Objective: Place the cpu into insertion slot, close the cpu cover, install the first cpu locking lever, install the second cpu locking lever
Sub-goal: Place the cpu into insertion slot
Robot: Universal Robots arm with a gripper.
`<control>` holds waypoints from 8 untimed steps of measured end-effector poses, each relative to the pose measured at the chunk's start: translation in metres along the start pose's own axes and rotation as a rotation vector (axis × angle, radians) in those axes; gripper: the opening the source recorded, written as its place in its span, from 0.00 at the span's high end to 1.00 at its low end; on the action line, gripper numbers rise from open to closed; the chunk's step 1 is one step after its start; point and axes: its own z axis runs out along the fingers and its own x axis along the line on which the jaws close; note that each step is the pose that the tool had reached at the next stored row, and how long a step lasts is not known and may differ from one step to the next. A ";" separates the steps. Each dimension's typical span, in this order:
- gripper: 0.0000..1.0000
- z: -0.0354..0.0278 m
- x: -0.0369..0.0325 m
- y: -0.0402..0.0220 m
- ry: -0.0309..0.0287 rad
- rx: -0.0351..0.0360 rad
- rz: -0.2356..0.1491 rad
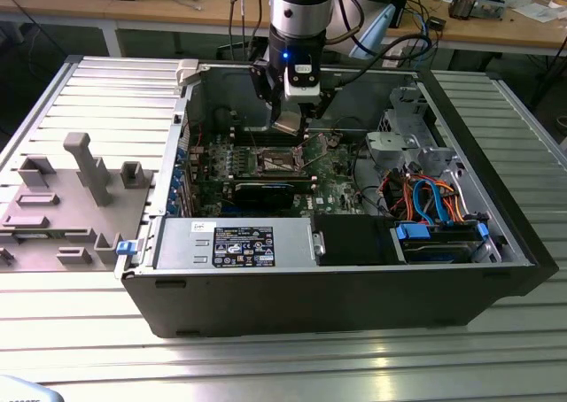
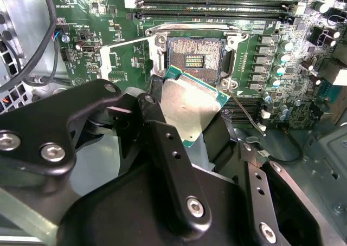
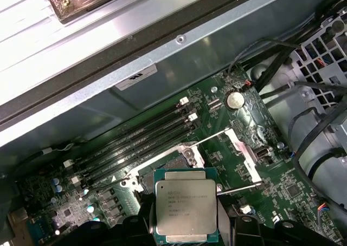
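My gripper (image 1: 296, 126) pinches the cpu (image 2: 190, 108) by two opposite edges, its silver metal top showing in both wrist views. The cpu hangs tilted well above the open insertion slot (image 2: 196, 55), overlapping one corner; they do not touch. The cpu cover (image 3: 240, 147) stands open beside the slot. In the exterior view, the open computer case (image 1: 337, 296) sits at centre on a ribbed aluminium bench (image 1: 496, 349), with the arm reaching in from twelve o'clock. A grey fixture plate (image 1: 62, 207) lies at nine o'clock. A wooden worktop (image 1: 177, 3) strewn with cables runs along the back of the room at twelve o'clock.
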 end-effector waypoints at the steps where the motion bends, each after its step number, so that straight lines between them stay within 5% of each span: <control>1: 0.45 0.0000 0.0000 0.0000 -0.0001 -0.0001 0.001; 8: 0.45 0.0003 0.0000 0.0000 -0.0012 -0.0003 0.014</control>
